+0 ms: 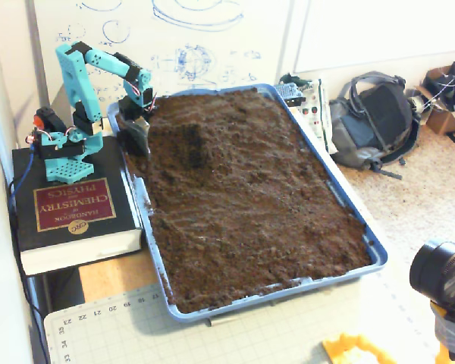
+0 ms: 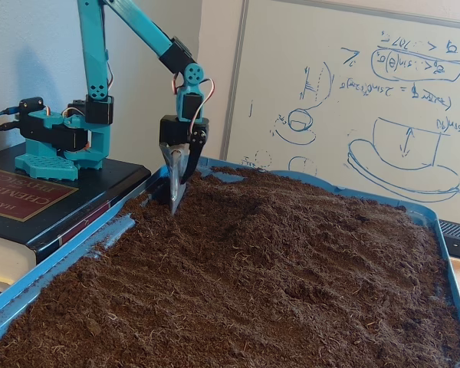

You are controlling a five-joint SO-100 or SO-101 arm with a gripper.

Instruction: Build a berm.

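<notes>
The berm (image 1: pixel 195 144) shows in the high fixed view as a short dark mound in the tray's (image 1: pixel 349 214) far-left part, its long axis running roughly twelve to six, well short of a full ridge. It lies at about three o'clock from the claw (image 1: pixel 136 142), near but apart, so any push would have to sweep that way (my judgement). The arm (image 1: pixel 98 64) folds over from its base on the book (image 1: pixel 68 208), wrist dropped. In the low fixed view the claw (image 2: pixel 174 201) points straight down, tips at the soil (image 2: pixel 291 276) by the tray's left wall, jaws clenched together on nothing visible; the mound itself is hard to pick out here.
</notes>
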